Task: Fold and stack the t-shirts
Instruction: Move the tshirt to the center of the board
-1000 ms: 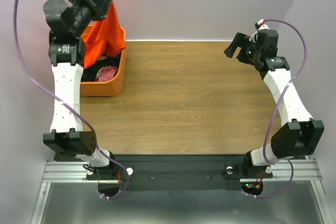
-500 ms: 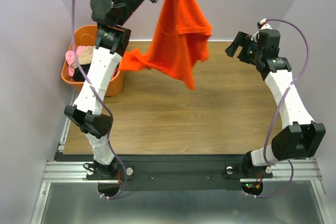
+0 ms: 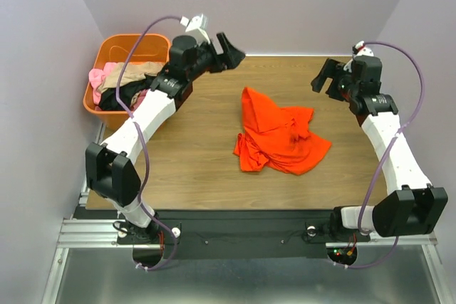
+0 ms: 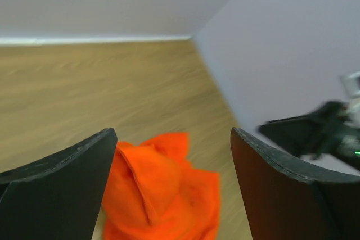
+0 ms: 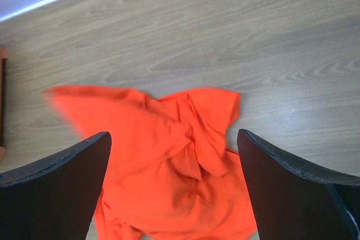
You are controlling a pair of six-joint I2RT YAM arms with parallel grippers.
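Note:
A bright orange-red t-shirt [image 3: 278, 139] lies crumpled in a heap in the middle of the wooden table, held by neither gripper. My left gripper [image 3: 234, 52] hangs open above the table's far side, up and left of the heap. In the left wrist view the t-shirt [image 4: 160, 186] shows below and between the wide-apart fingers [image 4: 62, 181], with nothing in them. My right gripper [image 3: 318, 78] is open at the far right, apart from the cloth. The right wrist view looks down on the t-shirt [image 5: 169, 161] between its spread fingers [image 5: 292, 195]. More t-shirts, pink [image 3: 100, 76], tan [image 3: 135, 70] and black [image 3: 122, 96], fill the tub.
A rigid orange tub [image 3: 130, 38] stands at the table's far left corner, beside the left arm. Purple walls close in behind and on both sides. The right arm [image 4: 315, 133] shows at the right edge of the left wrist view.
The left arm swung the orange-red t-shirt out of the tub and over the table, then opened. The shirt dropped into a heap at mid-table. The right arm barely moved.

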